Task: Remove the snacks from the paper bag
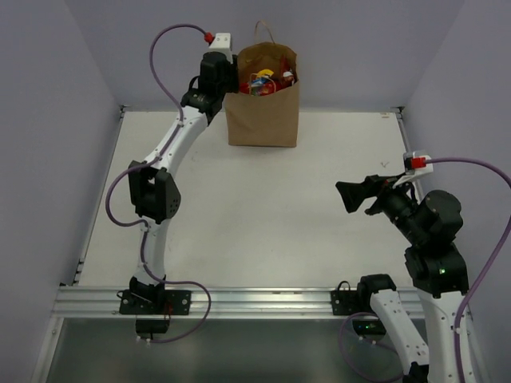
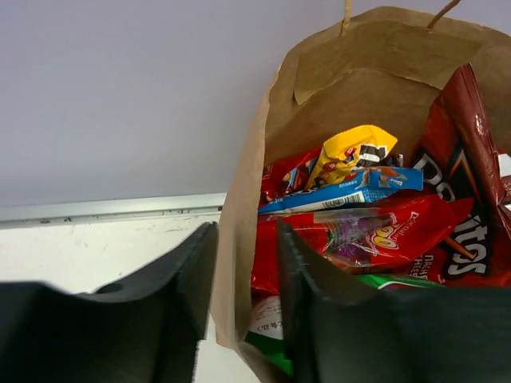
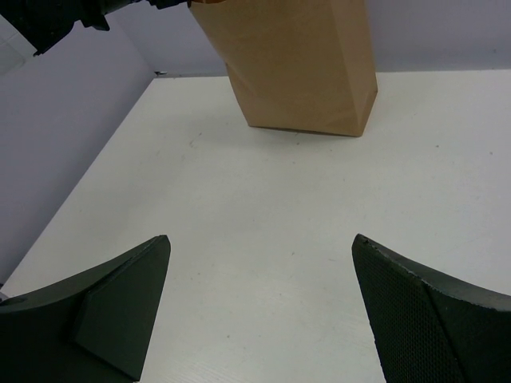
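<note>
My left gripper [image 2: 246, 263] straddles the paper bag's [image 2: 359, 88] side wall; whether it pinches, I cannot tell. My right gripper [image 3: 260, 243] gapes open.

The paper bag [image 1: 263, 112] is matt, creased brown kraft paper; the snacks [image 2: 375, 231] inside are glossy, crinkled plastic-foil packets. The table [image 1: 263, 223] is smooth matt white, its 6 o'clock rail [image 1: 239, 299] brushed metal. The right gripper [image 3: 261, 237] has matt black plastic fingers [image 3: 120, 311].

Left arm [image 1: 172, 148] stretched far forward, left gripper [image 2: 246, 233] half-closed, right gripper [image 3: 260, 239] spread wide
</note>
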